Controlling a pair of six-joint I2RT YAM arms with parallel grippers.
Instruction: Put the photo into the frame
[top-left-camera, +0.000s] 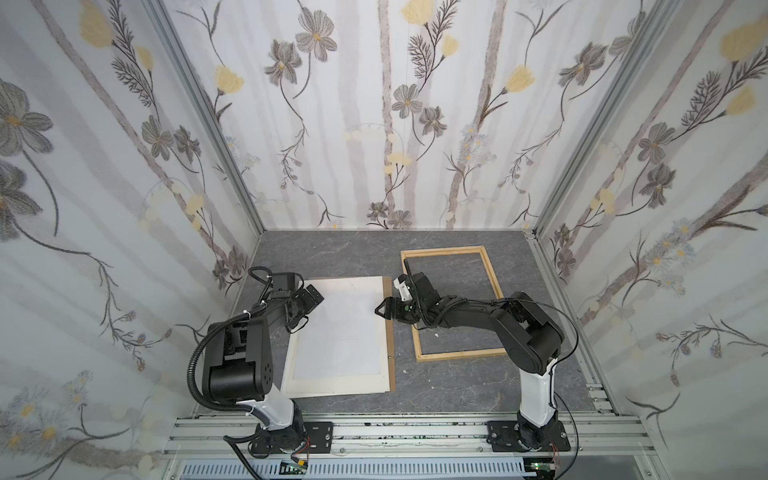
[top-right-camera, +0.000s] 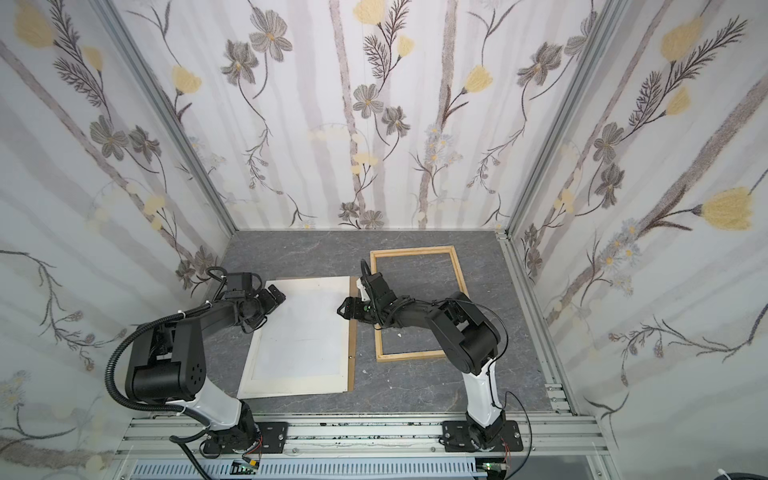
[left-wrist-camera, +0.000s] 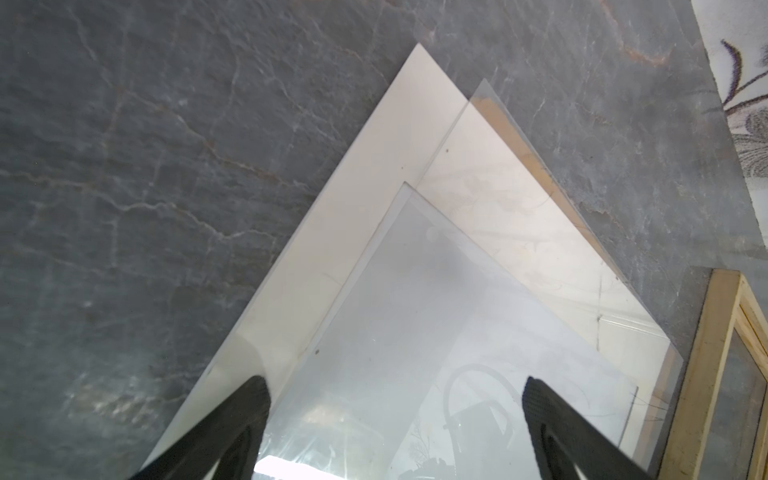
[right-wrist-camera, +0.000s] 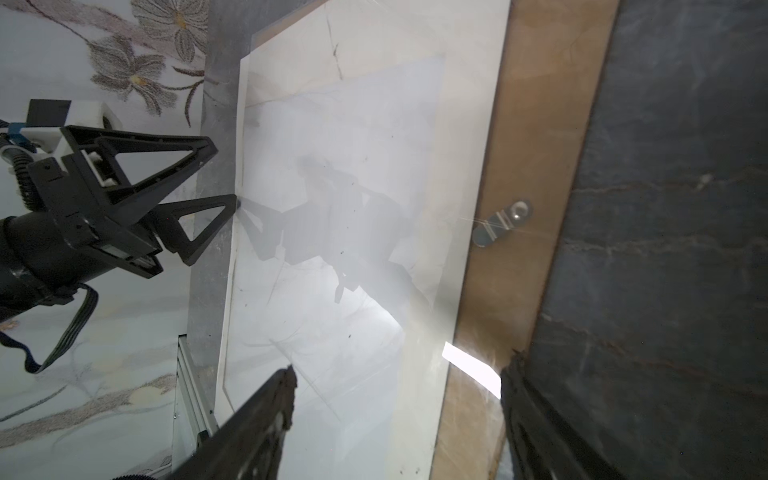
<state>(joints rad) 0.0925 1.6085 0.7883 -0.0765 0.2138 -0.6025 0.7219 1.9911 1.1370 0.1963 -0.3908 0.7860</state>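
The photo (top-left-camera: 340, 332) (top-right-camera: 303, 332) lies flat on the table, left of centre, with its plain cream-white side up. The frame (top-left-camera: 444, 250) (top-right-camera: 411, 250) of pale wood strips lies empty to its right, partly under my right arm. My left gripper (top-left-camera: 313, 297) (top-right-camera: 276, 297) (left-wrist-camera: 395, 384) stands open at the photo's (left-wrist-camera: 374, 187) far left corner, nothing between its fingers. My right gripper (top-left-camera: 380, 309) (top-right-camera: 343, 309) (right-wrist-camera: 401, 368) is open over the photo's (right-wrist-camera: 345, 124) right edge. The right wrist view shows the left gripper (right-wrist-camera: 222, 176) with one fingertip at the sheet's edge.
A brown hardboard backing panel (top-left-camera: 388, 316) (top-right-camera: 353, 332) (right-wrist-camera: 532, 166) lies under the photo and sticks out along its right side, with a small metal tab (right-wrist-camera: 500, 222). A clear pane (left-wrist-camera: 519, 208) lies over the stack. Flowered walls close in three sides of the grey table (top-left-camera: 457, 386).
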